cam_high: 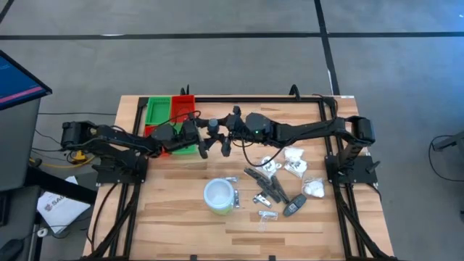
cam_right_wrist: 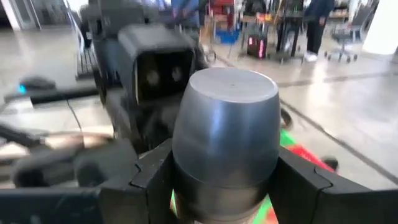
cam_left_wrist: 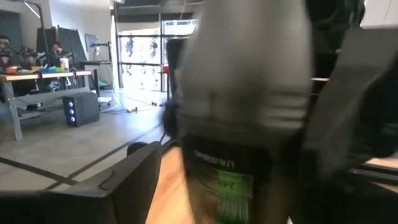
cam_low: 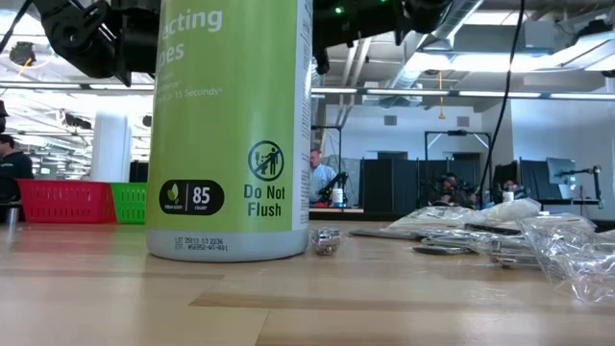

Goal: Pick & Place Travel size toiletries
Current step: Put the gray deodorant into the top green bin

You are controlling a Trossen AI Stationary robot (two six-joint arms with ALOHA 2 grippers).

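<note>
Item under handling: a grey stick (cam_right_wrist: pixel 225 137), cylindrical with a flat cap. From the left wrist view it carries a green label, too blurred to read. It is held in the air above the back of the worktop (cam_high: pixel 174 217), just beside the red and green tray (cam_high: pixel 170 112).

The right pincer (cam_right_wrist: pixel 225 186) is pinching the stick, with one dark finger pressed to each side of its body. The right arm reaches in from its base at the worktop's right edge and is stretched nearly level across the back.

The left pincer (cam_high: pixel 201 139) stands spread wide and faces the right one at close quarters, with the stick between the two. Whether its fingers touch the stick I cannot tell. The left arm extends from its base at the left edge, passing over the tray.

The remaining travel size toiletries (cam_high: pixel 279 185) lie in a loose cluster on the right half of the worktop: black sticks, white lumpy packets and clear sachets, some overlapping. A round white tub (cam_high: pixel 220 196) with a green side stands just left of them.

From table height the tub fills the foreground and hides much of the worktop behind it. Both arms are cut off at the top of that view. People show in the room beyond, too small to make out.
</note>
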